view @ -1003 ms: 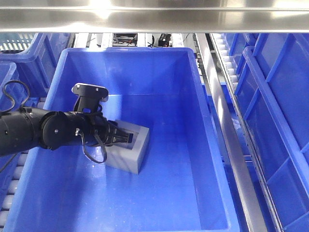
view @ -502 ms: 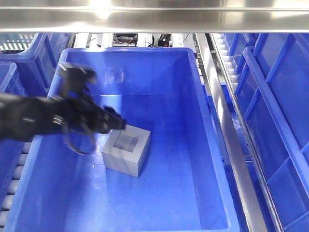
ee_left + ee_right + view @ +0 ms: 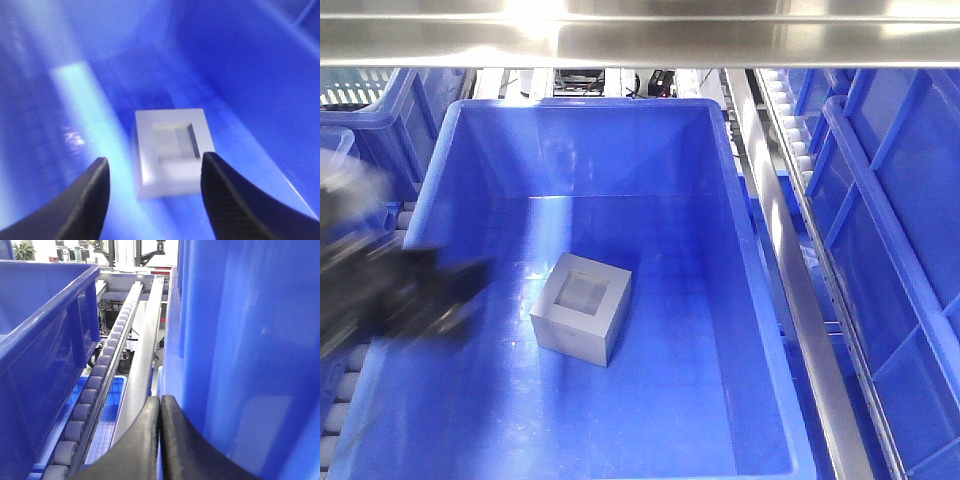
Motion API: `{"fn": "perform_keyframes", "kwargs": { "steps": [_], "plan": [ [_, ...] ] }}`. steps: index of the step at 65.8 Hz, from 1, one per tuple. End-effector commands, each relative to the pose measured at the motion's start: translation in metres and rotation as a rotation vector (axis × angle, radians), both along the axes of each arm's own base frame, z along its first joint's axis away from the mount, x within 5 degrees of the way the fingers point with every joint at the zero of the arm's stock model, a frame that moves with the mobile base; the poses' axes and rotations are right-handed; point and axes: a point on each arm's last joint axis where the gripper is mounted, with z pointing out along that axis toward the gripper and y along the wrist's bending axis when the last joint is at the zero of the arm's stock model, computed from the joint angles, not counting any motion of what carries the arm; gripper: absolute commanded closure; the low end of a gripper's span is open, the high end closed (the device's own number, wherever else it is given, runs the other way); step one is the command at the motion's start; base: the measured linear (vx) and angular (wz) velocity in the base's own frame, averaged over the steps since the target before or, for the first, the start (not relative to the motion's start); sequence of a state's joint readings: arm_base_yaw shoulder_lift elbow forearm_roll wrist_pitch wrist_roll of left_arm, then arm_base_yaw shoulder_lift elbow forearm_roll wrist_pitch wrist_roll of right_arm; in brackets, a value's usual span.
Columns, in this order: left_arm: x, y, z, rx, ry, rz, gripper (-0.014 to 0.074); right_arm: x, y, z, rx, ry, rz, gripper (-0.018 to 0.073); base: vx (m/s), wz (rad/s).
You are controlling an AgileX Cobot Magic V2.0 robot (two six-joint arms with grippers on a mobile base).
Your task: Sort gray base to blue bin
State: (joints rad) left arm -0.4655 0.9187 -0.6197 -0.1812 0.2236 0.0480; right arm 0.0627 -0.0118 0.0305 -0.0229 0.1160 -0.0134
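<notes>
Looking down from the front, found the gray base (image 3: 580, 320) sitting flat on the floor of the blue bin (image 3: 570, 103), a little left of the middle, with its square recess facing up. Saw nothing touching it and clear floor on every side. Made out the left gripper (image 3: 400, 295) only as a dark smear at the bin's left wall, well apart from the block; too blurred in that view to read the fingers. Noted a steel shelf edge (image 3: 640, 40) across the top, taller blue crates (image 3: 890, 250) to the right beyond a metal rail, and a paler mesh basket (image 3: 350, 85) at the upper left.

Checked the left wrist view: found the left gripper (image 3: 155, 159) spread wide, both dark fingers (image 3: 90, 200) held apart with nothing between them. Saw the gray base (image 3: 172, 152) beyond the tips, clear of both, recess showing, against the glossy bin floor (image 3: 250, 75).

Checked the right wrist view: found the right gripper (image 3: 160, 401) closed, its two fingers pressed together with nothing caught between. Saw it pointed along a gap outside the bins, with a roller conveyor (image 3: 95, 385) and a metal rail (image 3: 145, 355) running ahead and blue plastic walls (image 3: 240, 365) close on the right.
</notes>
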Motion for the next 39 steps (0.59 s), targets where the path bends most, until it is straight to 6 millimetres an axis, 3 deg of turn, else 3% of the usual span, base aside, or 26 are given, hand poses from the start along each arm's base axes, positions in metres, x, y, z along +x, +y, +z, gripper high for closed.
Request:
{"fn": "perform_keyframes", "kwargs": {
  "steps": [1, 19, 29, 39],
  "plan": [
    [-0.023, 0.011, 0.02, -0.096, -0.166, 0.012, 0.0199, 0.0, 0.0, 0.003, -0.011, -0.076, 0.002, 0.0568, 0.0, 0.0],
    [-0.098, 0.049, 0.013, -0.193, -0.354, -0.001, 0.0199, 0.0, 0.0, 0.003, -0.011, -0.076, 0.002, 0.0568, 0.0, 0.0],
    [-0.122, 0.06, 0.004, -0.213, -0.419, -0.011, 0.0199, 0.0, 0.0, 0.003, -0.011, -0.076, 0.002, 0.0568, 0.0, 0.0],
    [-0.131, 0.065, -0.001, -0.232, -0.455, -0.013, 0.0199, 0.0, 0.0, 0.003, -0.011, -0.076, 0.002, 0.0568, 0.0, 0.0]
  ]
}}
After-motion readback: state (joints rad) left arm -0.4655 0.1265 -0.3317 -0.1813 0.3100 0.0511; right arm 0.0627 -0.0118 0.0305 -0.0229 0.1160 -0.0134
